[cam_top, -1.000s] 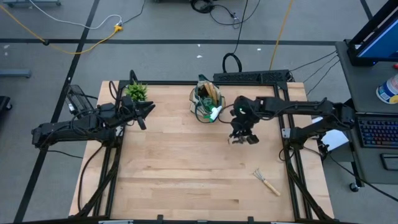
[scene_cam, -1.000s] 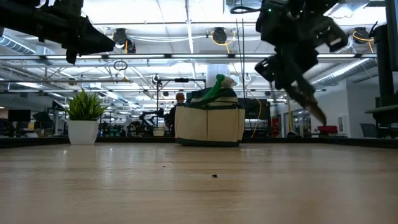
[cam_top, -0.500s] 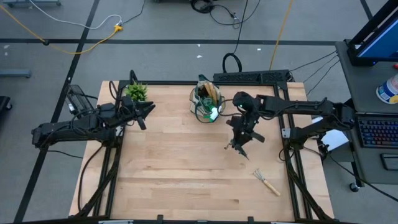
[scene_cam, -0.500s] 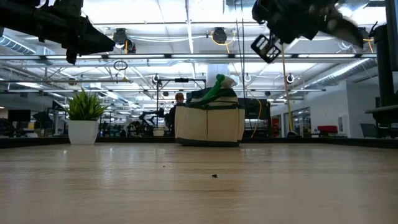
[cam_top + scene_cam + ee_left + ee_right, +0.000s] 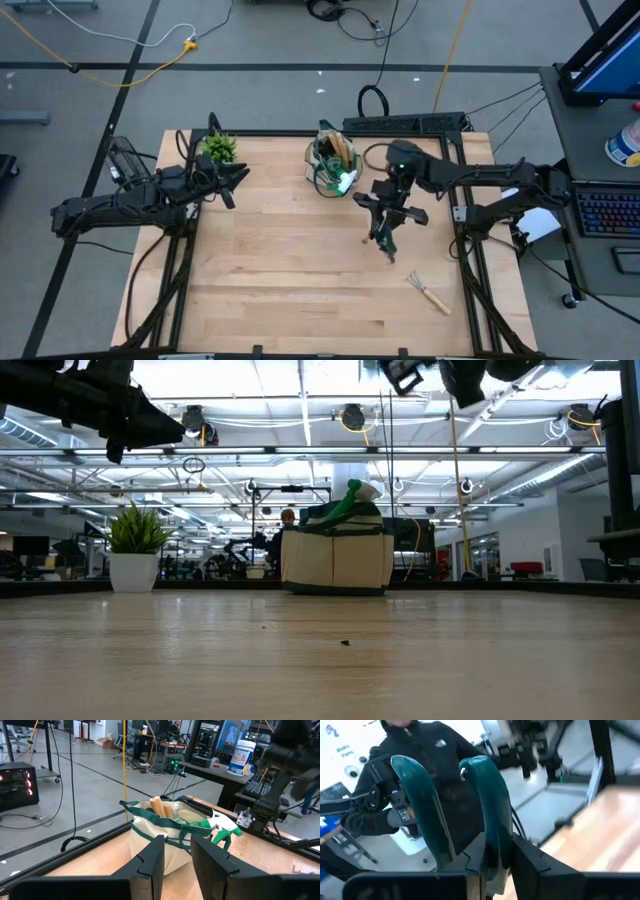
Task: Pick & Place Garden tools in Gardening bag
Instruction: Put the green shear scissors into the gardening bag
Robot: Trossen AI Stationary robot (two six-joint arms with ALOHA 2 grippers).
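My right gripper [image 5: 481, 860], clamped on the teal-handled shears [image 5: 487, 805], hangs beside the bag [image 5: 333, 160], toward the table's right edge.

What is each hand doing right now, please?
Left hand: open, empty, near the potted plant.
Right hand: shut on the pruning shears, raised above the table.

You have a light wooden table [image 5: 280, 280] carrying three things: the gardening bag [image 5: 333, 165] at the far edge near the middle, a small potted plant [image 5: 219, 149] at the far left corner, and a hand rake [image 5: 430, 291] lying flat near the right edge.
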